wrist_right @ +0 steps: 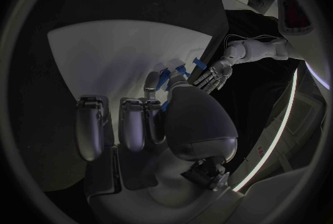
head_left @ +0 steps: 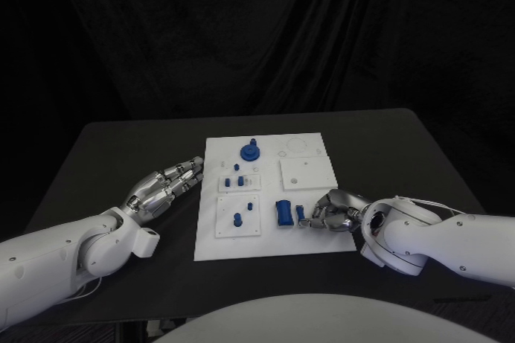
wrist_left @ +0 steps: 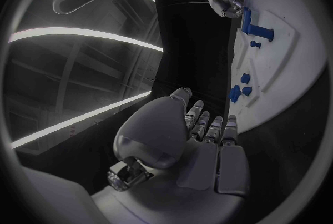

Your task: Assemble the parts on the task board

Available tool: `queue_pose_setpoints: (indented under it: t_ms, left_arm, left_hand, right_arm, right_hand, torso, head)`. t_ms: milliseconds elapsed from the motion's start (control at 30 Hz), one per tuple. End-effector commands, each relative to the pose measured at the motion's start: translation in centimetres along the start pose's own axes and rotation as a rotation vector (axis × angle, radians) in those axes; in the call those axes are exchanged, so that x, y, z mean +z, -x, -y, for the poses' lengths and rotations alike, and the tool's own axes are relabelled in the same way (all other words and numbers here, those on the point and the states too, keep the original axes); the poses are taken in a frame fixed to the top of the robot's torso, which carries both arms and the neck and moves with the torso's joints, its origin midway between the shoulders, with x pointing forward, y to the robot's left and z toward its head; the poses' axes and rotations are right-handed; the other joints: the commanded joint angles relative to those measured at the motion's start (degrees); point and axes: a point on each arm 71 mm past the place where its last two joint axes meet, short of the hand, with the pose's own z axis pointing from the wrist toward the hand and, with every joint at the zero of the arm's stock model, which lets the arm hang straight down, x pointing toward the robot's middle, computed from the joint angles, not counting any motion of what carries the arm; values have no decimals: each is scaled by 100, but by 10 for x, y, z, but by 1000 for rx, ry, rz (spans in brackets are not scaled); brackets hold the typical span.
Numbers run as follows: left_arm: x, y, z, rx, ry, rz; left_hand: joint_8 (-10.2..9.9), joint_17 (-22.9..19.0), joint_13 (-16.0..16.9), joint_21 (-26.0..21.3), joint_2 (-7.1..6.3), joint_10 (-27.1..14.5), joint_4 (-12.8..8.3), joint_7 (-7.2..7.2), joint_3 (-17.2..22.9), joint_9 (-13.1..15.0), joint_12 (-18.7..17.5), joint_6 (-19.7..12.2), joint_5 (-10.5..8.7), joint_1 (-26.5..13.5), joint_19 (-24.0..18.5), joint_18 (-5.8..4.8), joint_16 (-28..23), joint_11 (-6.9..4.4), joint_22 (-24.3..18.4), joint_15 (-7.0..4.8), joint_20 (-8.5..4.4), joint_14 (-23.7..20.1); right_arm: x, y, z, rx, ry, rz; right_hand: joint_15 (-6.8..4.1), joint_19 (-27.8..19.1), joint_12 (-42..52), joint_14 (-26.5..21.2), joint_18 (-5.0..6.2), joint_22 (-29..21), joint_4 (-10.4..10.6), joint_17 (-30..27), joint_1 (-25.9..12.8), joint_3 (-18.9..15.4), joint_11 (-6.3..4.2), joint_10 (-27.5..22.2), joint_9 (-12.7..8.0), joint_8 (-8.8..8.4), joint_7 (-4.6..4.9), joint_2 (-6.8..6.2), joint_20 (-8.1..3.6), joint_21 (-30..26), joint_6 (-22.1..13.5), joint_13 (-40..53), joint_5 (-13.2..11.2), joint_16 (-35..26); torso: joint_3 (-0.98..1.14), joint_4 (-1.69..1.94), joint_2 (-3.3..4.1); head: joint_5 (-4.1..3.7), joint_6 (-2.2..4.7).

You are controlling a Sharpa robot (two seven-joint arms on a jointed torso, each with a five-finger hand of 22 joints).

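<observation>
The right hand (head_left: 330,211) pinched a small blue part (head_left: 301,213) at its fingertips over the task board (head_left: 215,246) on the desk (head_left: 118,149), while the left hand (head_left: 167,187) lay beside the board, fingers apart and holding nothing.

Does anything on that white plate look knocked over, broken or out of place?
Nothing stands out. The task board lies flat on the black table and its small blue parts look unbroken. The left robot hand rests beside the board; the right robot hand is at a blue part.
</observation>
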Motion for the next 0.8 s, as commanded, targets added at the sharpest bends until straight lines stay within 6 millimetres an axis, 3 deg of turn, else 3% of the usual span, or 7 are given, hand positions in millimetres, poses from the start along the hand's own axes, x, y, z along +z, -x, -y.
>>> queue_pose_setpoints:
  t_ms: [33,267,433,667,800]
  left_arm:
    - [0,-2,0,-14,-16,-7]
    - [1,-2,0,-15,-13,-9]
    - [1,-2,0,-16,-11,-11]
    - [1,-3,-1,-18,-9,-12]
    - [1,-2,0,-16,-16,-9]
  left_hand:
    - [29,-8,6,10,5,-5,-3,-14,32,9,24,43,39,-38,6,-100,-8,52,8,39,43,-4]
    - [29,-8,6,10,5,-5,-3,-14,32,9,24,43,39,-38,6,-100,-8,52,8,39,43,-4]
    - [34,-8,7,9,4,-2,-10,-9,50,11,35,60,40,-40,5,-98,-7,59,6,36,44,-4]
    - [34,-8,7,9,4,-2,-10,-9,50,11,35,60,40,-40,5,-98,-7,59,6,36,44,-4]
    - [34,-8,7,9,4,-2,-10,-9,50,11,35,60,40,-40,5,-98,-7,59,6,36,44,-4]
  right_arm:
    - [1,0,2,-1,-21,12]
    - [5,0,4,-9,-36,5]
    - [7,-2,3,-18,-42,-8]
    - [9,-5,2,-32,-50,-39]
    - [9,-6,1,-32,-43,-41]
  right_hand:
    - [-42,435,15,594,45,1391,4,1509,-5,-30,-47,585,11,27,-41,113,-29,20,25,1507,39,17]
    - [-81,430,15,594,48,1388,-54,1509,258,20,-96,585,34,76,-100,331,-62,12,113,1507,52,17]
    - [-95,429,15,594,48,1387,-72,1509,387,37,-112,585,34,77,-117,375,-77,10,137,1507,68,17]
    - [-108,421,15,594,52,1381,-132,1509,611,-13,-121,585,33,65,-121,324,-93,-4,144,1507,-147,17]
    - [-103,405,15,594,59,1371,-223,1509,817,-134,-112,585,30,49,-111,224,-91,-31,149,1507,-552,17]
  torso:
    - [-2,2,1]
    - [0,1,0]
    - [0,3,-1]
    - [0,1,0]
    - [-1,1,2]
  head:
    - [-5,-1]
    - [-1,-1]
    - [-12,-1]
    - [-4,-1]
    - [2,-1]
